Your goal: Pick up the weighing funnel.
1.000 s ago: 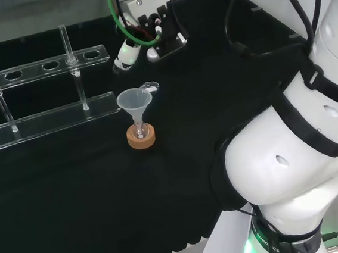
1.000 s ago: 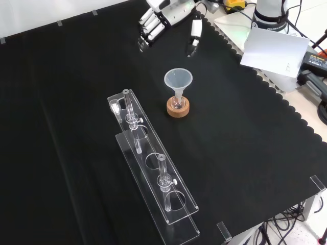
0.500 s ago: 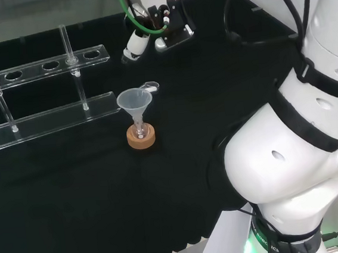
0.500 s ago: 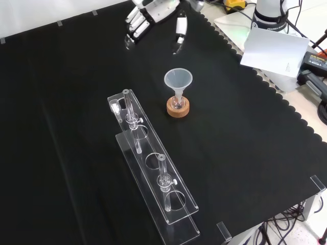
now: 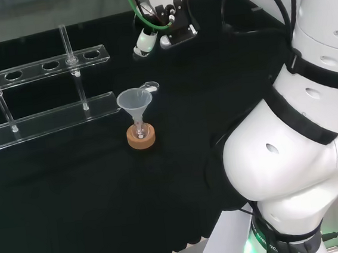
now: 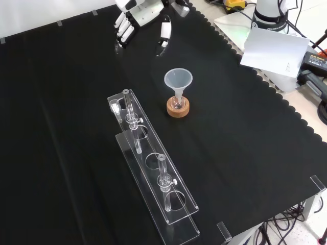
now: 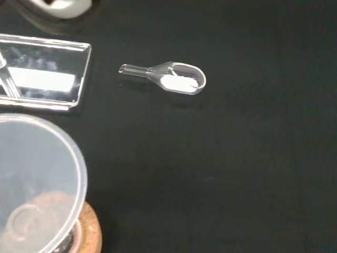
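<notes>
The hand (image 6: 143, 9) hovers over the far cloth, fingers relaxed and spread, holding nothing. The weighing funnel (image 7: 176, 79) lies flat and empty, just beyond the funnel (image 5: 134, 103) in the head view. The hand should come straight down, pinch the bowl's sides and lift it level.

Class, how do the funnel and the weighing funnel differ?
The funnel stands upright in a flask; the weighing funnel lies flat on the cloth. The funnel is a wide cone, the weighing funnel a small scoop. Both look empty. Both are clear.
</notes>
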Action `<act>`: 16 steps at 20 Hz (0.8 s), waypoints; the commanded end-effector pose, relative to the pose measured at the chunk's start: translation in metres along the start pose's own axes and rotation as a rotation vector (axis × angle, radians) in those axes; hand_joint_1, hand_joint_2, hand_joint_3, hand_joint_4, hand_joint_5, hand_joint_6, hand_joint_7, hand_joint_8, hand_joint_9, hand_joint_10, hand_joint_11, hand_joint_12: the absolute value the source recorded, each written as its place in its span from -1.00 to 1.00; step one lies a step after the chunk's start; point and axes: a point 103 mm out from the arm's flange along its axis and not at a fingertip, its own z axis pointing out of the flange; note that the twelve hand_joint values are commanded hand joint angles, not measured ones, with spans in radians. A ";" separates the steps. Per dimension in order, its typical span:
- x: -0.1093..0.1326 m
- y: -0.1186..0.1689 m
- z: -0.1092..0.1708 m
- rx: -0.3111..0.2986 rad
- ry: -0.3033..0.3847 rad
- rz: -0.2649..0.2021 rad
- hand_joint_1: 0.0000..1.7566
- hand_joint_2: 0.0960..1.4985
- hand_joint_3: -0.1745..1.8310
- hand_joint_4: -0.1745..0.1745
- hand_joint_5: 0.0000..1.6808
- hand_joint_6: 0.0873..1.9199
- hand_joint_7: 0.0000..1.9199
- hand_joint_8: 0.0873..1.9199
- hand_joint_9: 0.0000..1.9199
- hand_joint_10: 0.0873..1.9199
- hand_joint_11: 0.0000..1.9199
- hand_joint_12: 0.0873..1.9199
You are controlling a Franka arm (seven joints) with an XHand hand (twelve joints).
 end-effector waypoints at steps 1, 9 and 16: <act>-0.012 0.056 0.020 0.000 -0.010 0.006 -0.10 -0.16 -0.39 -0.19 -0.47 -1.00 -0.62 -0.37 -0.37 -0.46 -0.57 0.34; -0.019 0.097 0.057 0.052 0.002 -0.008 -0.08 -0.18 -0.37 -0.17 -0.39 -1.00 -0.60 -0.37 -0.36 -0.48 -0.56 0.33; -0.019 0.125 0.079 0.073 -0.008 -0.016 -0.05 -0.20 -0.36 -0.15 -0.38 -1.00 -0.60 -0.37 -0.36 -0.48 -0.55 0.33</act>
